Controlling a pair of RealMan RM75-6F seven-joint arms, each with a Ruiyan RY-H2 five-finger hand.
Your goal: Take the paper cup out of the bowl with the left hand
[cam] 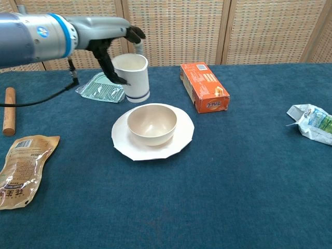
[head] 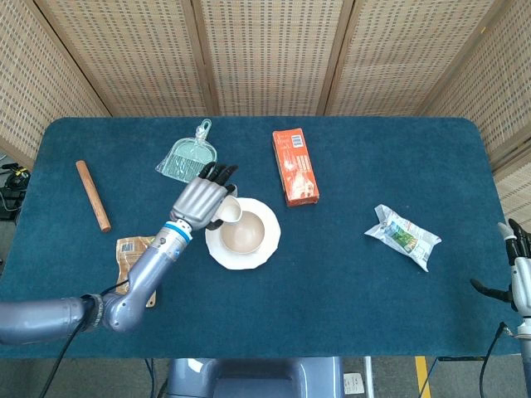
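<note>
My left hand point(cam: 111, 44) point(head: 199, 203) holds the white paper cup point(cam: 132, 77) in the air, above and to the left of the bowl. In the head view the cup's open mouth and part of its side show past the fingers. The beige bowl point(cam: 152, 124) point(head: 243, 235) is empty and sits on a white plate point(cam: 124, 148) point(head: 267, 247) near the table's middle. My right hand point(head: 516, 264) hangs at the far right edge of the head view, off the table, holding nothing, fingers apart.
An orange box point(cam: 204, 86) lies right of the plate, a green dustpan point(cam: 99, 86) behind the cup. A brown pouch point(cam: 19, 168) and a wooden stick point(cam: 8, 110) lie at the left. A crumpled packet point(cam: 313, 122) is at the right.
</note>
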